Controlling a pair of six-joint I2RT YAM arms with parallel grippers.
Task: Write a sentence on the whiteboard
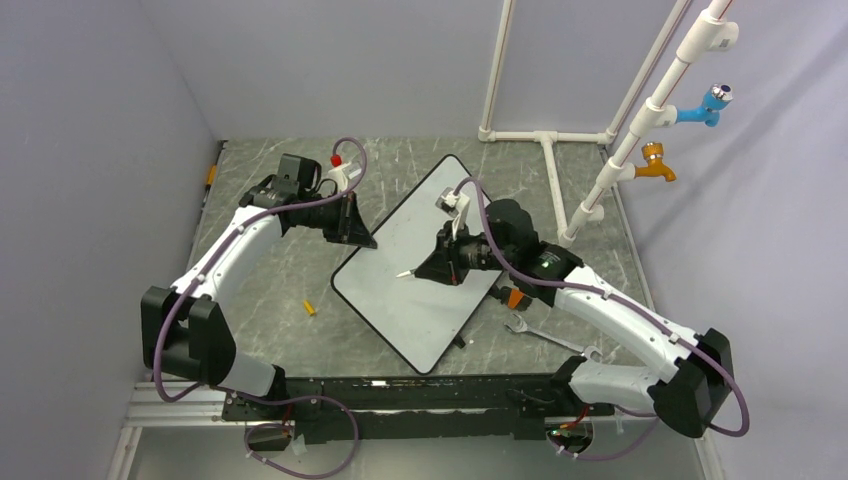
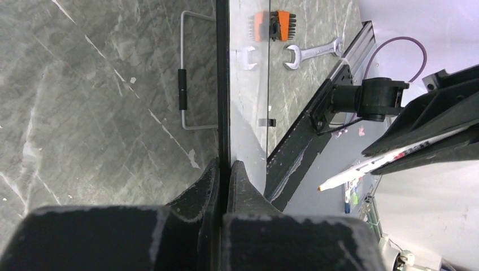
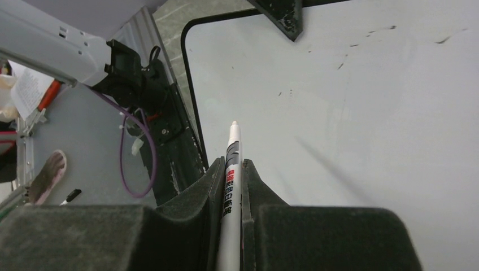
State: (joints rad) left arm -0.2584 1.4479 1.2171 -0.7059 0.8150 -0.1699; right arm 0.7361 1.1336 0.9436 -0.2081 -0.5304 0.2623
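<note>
The whiteboard [image 1: 420,285] lies slanted on the grey table, its black rim [image 2: 223,84] running straight up the left wrist view. My left gripper [image 1: 365,243] [image 2: 224,169] is shut on the board's left edge. My right gripper [image 1: 435,270] [image 3: 231,166] is shut on a white marker [image 1: 408,273] [image 3: 233,149]. The marker's tip hangs well above the board's middle, not touching it. The marker [image 2: 361,168] also shows in the left wrist view. No sentence is in view on the board [image 3: 350,113], only a few faint dark specks.
An orange cap [image 1: 310,307] lies on the table left of the board. A wrench [image 1: 545,335] [image 2: 313,53] and an orange bit holder [image 1: 513,297] [image 2: 274,25] sit at the board's right. A white pipe frame [image 1: 600,190] with taps stands at back right.
</note>
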